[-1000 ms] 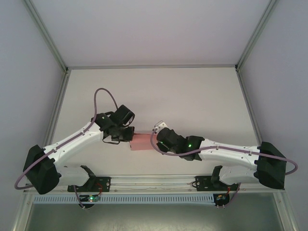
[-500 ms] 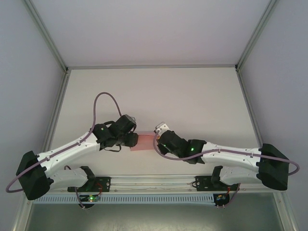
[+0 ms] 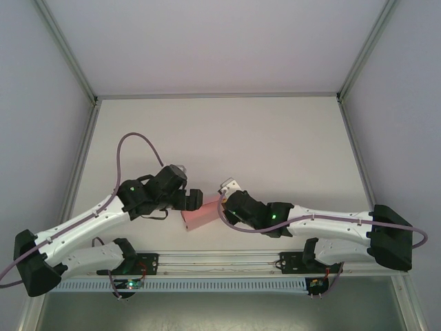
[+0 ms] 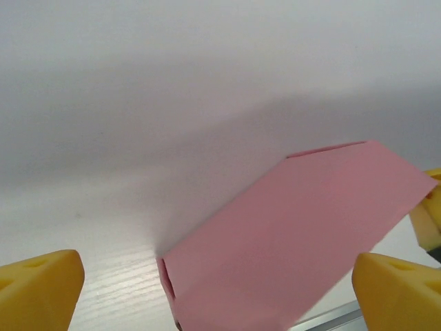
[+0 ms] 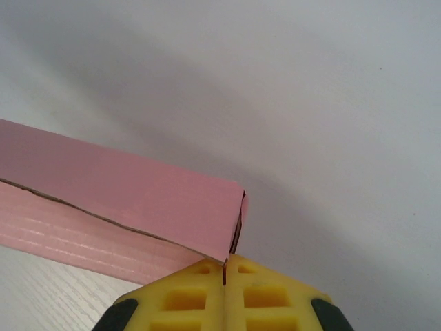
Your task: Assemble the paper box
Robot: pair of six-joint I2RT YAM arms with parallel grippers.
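Item: we are pinching the right end of the pink paper box (image 5: 124,200) in the closed right tool (image 5: 224,270); the left tool (image 4: 220,289) is standing open at its left end.

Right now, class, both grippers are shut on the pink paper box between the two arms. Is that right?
Not quite. The right gripper is shut on a corner of the pink paper box, but the left gripper is open. The left wrist view shows its yellow fingers wide apart on either side of the box.
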